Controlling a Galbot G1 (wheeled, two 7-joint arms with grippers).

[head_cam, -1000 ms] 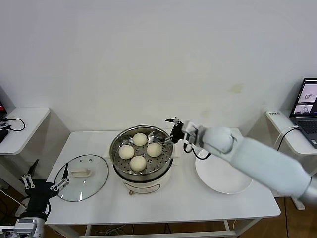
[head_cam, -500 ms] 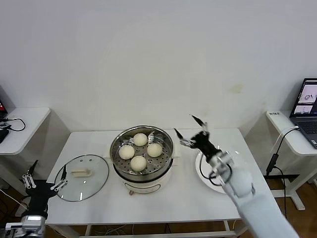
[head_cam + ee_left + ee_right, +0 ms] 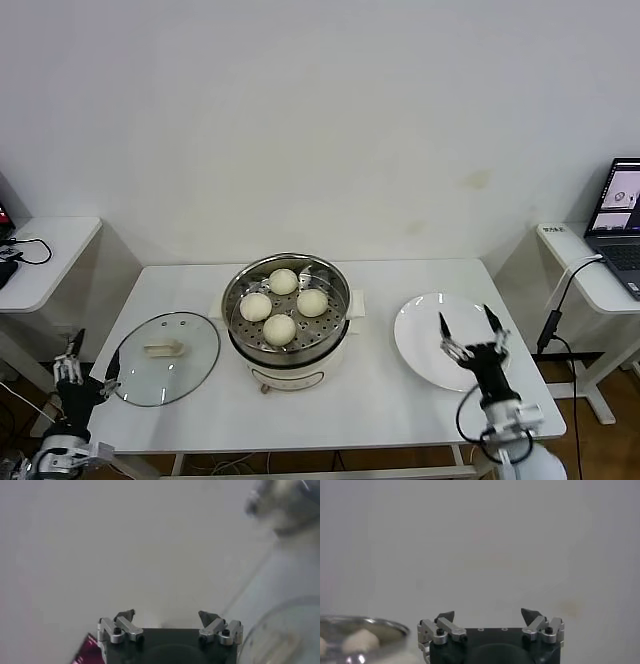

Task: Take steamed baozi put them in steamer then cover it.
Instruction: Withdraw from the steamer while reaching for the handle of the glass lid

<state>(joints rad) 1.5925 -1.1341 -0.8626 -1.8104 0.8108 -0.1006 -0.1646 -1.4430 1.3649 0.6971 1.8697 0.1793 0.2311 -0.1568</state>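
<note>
The right hand has pulled back from the steamer's rim, where it hung a second ago, and now stands over the near edge of the empty white plate, fingers pointing about level toward the wall, spread wide and holding nothing. That retreat suggests the loading is finished: all four steamed baozi sit in the steamer, well off to this hand's left on the counter, two across the middle, one behind and one in front. What seems left is the covering. The cover lies flat on the counter between the steamer and the left hand, glass down and handle up; its cream bar handle runs roughly side to side with a slight tilt, so its long axis lies across the counter rather than toward the robot. The left hand is moving just beyond the counter's left edge, close beside the cover's rim, fingers likewise level, open and empty. Being the nearer one, it looks the likelier to lift the cover by that bar.
</note>
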